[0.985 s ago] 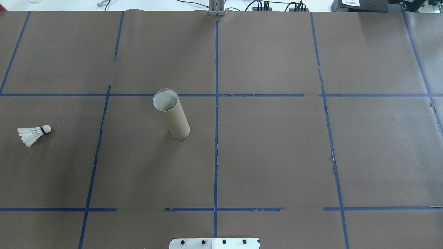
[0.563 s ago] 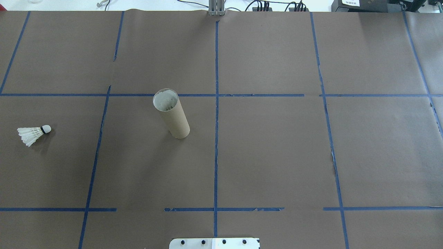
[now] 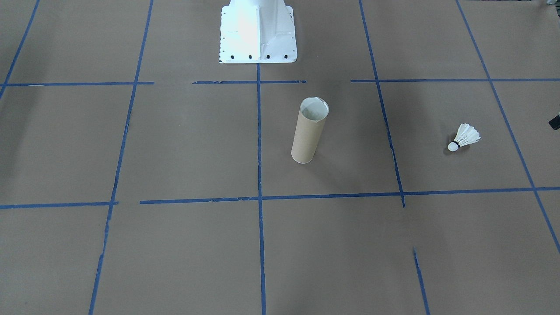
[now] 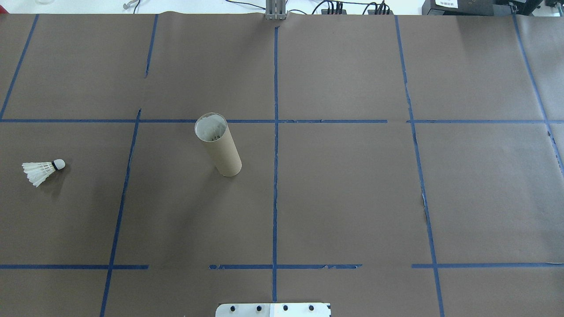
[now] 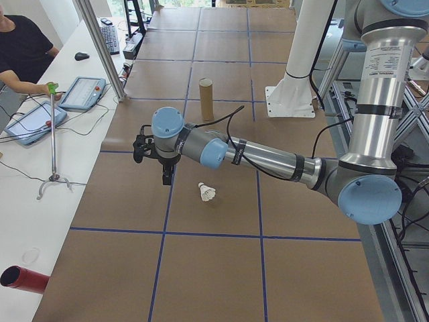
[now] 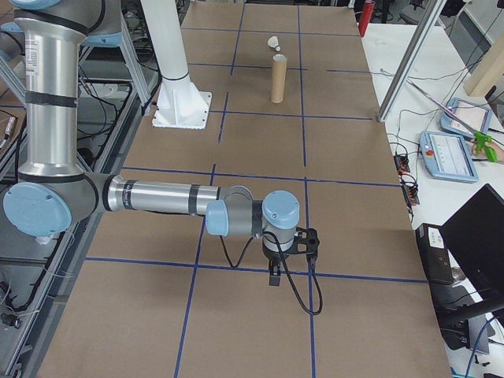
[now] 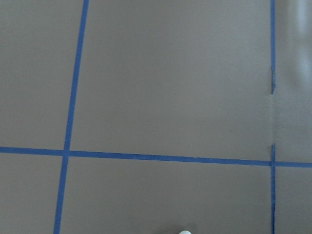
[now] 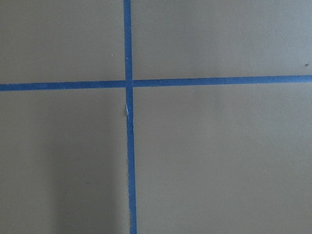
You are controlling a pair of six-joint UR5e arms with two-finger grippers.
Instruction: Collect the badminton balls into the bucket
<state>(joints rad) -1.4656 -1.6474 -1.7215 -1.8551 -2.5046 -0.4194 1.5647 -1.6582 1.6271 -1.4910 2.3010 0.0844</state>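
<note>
Seen from overhead, our left side of the table (image 4: 352,198) holds the one shuttlecock (image 4: 42,171), lying on its side on the brown paper, feathered skirt pointing away from the tube (image 4: 218,145) and white cork tip toward it. It sits well to the left of the tube, beyond a blue tape line (image 4: 125,176), touching nothing.

Our left gripper (image 5: 167,176) hangs above the paper, near the shuttlecock (image 5: 207,193) on the side away from the tube (image 5: 206,99). It shows clearly only in the view from the table's left end, so we cannot tell whether its fingers are parted or closed. Its wrist camera looks down on bare paper and crossing tape, with a sliver of white at the bottom edge.

The tube stands upright just left of the centre tape line, its open mouth showing a pale inside. In the front-facing view it (image 3: 309,131) rises a little in front of our white base (image 3: 258,33), with the shuttlecock (image 3: 464,137) well apart from it.

To the right of the tube and far from it, our right gripper (image 6: 275,276) points down over a tape crossing. Only the right-end view shows it, so we cannot tell its grip either.
</note>
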